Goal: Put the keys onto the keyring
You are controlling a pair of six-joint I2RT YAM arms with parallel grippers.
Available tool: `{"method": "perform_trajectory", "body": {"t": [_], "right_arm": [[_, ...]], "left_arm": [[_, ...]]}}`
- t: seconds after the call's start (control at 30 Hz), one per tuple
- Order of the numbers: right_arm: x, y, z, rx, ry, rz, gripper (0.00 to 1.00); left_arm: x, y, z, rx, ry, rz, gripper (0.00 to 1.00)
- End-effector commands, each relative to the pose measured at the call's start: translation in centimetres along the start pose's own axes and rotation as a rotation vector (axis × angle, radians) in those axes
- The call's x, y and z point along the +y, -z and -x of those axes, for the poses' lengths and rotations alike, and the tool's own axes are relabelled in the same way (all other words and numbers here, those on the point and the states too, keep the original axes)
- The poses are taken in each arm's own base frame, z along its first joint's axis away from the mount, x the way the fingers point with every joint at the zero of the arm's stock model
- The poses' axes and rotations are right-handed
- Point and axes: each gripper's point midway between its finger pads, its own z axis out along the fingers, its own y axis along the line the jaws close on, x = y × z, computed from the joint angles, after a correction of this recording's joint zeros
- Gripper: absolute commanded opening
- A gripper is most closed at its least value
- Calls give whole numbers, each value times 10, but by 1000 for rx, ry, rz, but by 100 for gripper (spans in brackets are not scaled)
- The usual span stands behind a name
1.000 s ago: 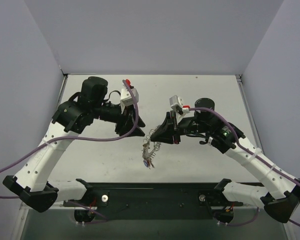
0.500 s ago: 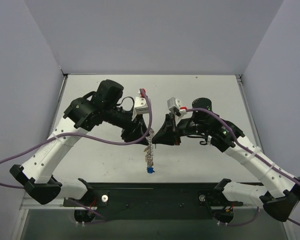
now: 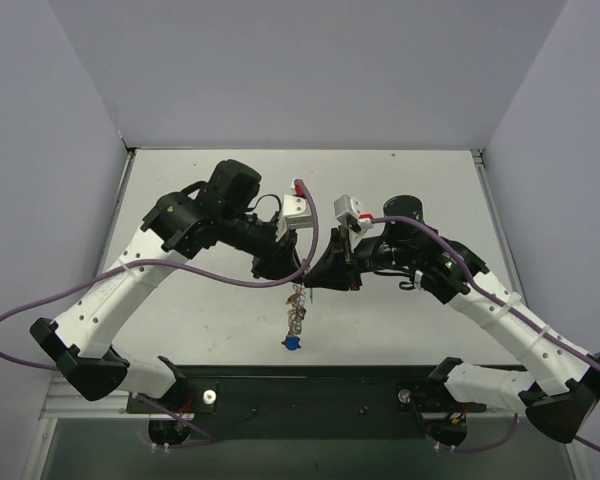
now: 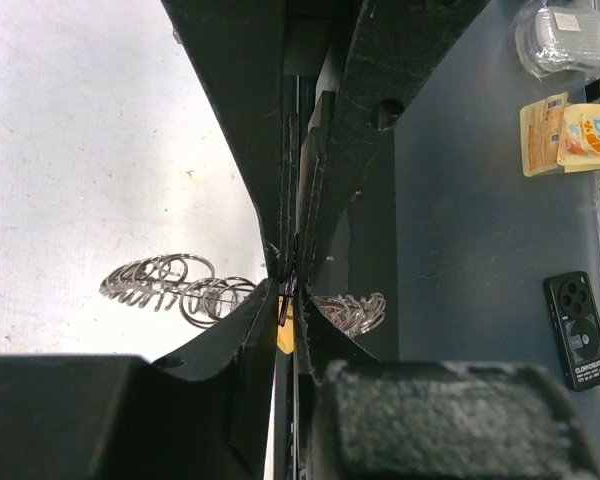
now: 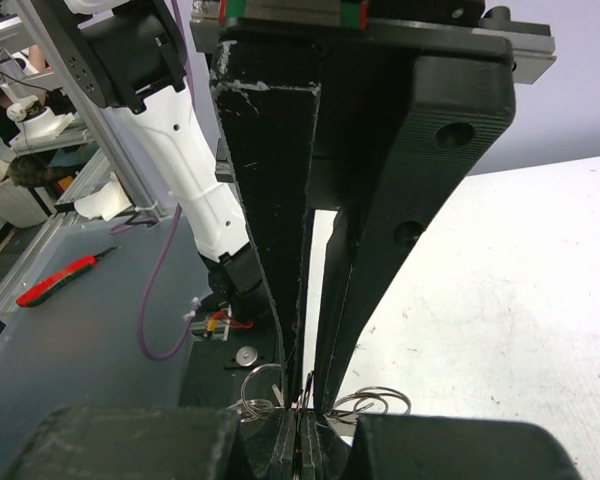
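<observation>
The keyring (image 3: 298, 310), a chain of silvery coils, hangs over the table between both arms, with a blue key (image 3: 291, 343) dangling at its lower end. My right gripper (image 3: 313, 279) is shut on the ring's top. My left gripper (image 3: 297, 277) meets it fingertip to fingertip from the left. In the left wrist view my left gripper (image 4: 286, 303) is closed to a narrow slit with a yellow key head (image 4: 284, 335) in it, and coils of the keyring (image 4: 170, 286) spread to both sides. In the right wrist view my right gripper (image 5: 316, 428) pinches the keyring (image 5: 260, 388).
A black rail (image 3: 310, 385) runs along the table's near edge between the arm bases. Beyond the edge, the left wrist view shows a dark surface with a phone (image 4: 578, 330) and snack packets (image 4: 570, 135). A red-handled tool (image 5: 65, 280) lies off the table.
My left arm swung right to meet the right gripper, and its jaws closed at the ring's top. The keyring now hangs straighter and lower. The right arm barely moved.
</observation>
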Motion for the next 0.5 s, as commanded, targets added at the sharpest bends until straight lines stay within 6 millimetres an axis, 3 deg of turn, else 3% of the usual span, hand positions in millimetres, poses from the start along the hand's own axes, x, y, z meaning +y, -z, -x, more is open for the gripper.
{"method": "perform_trajectory", "body": {"t": [0.0,0.03,0.1,0.33,0.37,0.4,0.43,0.47], "right_arm": [[8,4,32,-81,107,30,0],[8,5,32,-82,108,29,0],[8,5,33,-85,112,27,0],[5,10,33,-103,137,-20,1],[4,11,33,-110,140,-31,2],[3,12,33,-115,140,-40,4],[3,14,34,-125,146,-50,14],[0,15,35,-131,144,-68,18]], "left_arm": [[-2,3,17,-35,-55,16,19],[-2,2,17,-35,-58,17,16],[-4,1,19,-47,-63,18,0],[1,3,33,-193,-95,94,0],[3,5,44,-249,-108,115,0],[-1,12,50,-292,-125,130,0],[1,7,44,-300,-114,129,0],[0,9,55,-356,-124,134,0]]}}
